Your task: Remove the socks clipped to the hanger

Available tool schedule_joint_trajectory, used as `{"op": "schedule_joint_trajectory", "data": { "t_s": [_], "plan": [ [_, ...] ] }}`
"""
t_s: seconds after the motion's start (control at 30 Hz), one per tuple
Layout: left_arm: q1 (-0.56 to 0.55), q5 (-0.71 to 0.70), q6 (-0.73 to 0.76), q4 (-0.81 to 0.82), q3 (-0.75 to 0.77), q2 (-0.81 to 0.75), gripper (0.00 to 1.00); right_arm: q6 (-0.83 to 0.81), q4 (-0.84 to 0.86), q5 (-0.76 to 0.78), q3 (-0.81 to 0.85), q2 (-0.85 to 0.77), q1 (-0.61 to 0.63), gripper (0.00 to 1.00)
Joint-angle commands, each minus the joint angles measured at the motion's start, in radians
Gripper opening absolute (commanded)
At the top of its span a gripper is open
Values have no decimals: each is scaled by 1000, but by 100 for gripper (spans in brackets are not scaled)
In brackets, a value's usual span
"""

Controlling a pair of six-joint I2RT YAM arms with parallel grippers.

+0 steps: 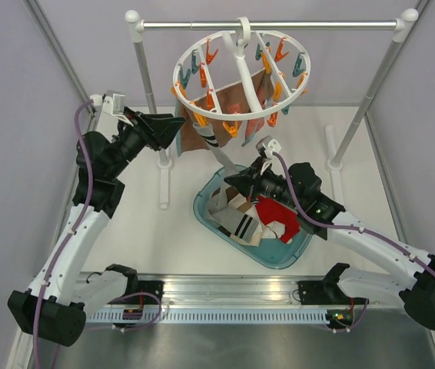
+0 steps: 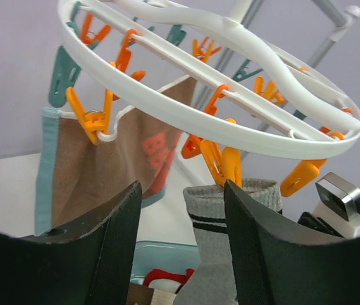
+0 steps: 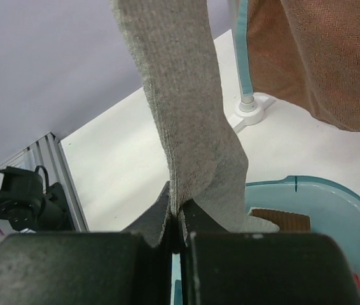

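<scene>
The white ring hanger [image 1: 237, 73] with orange and teal clips hangs from the rail. A grey sock [image 1: 219, 152] with dark stripes on its cuff hangs from an orange clip [image 2: 224, 166] at the ring's near edge. My right gripper [image 1: 230, 178] is shut on the sock's lower end [image 3: 186, 127], and the sock runs taut up out of the right wrist view. My left gripper [image 1: 180, 123] is open and empty, just left of the clipped cuff [image 2: 231, 206]. Its fingers [image 2: 113, 241] stand either side below the ring [image 2: 218, 108].
A teal basin [image 1: 202, 209] below the hanger holds a loose grey sock with dark stripes, and red, white and brown cloth items. A brown cloth with teal edge [image 2: 91, 165] is clipped beside the grey sock. The metal rail stand [image 1: 271, 24] with white posts stands behind.
</scene>
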Motion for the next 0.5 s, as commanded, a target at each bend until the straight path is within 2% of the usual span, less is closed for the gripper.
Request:
{"op": "schedule_joint_trajectory", "data": {
  "t_s": [0.0,0.1,0.17,0.4,0.47],
  "plan": [
    [45,250,-165,226,-23,37,59,-18,-33,-105,-6,-50,-15,1],
    [60,365,-260,393,-52,82,62,-12,-49,-139,-19,-78,-25,1],
    [62,394,-292,484,-63,117,63,0,-50,-159,-30,-96,-34,1],
    [59,437,-452,717,-106,189,68,25,-52,-211,-41,-125,-45,1],
    [56,437,-469,737,-103,203,68,31,-50,-219,-35,-119,-45,1]
  ]
}}
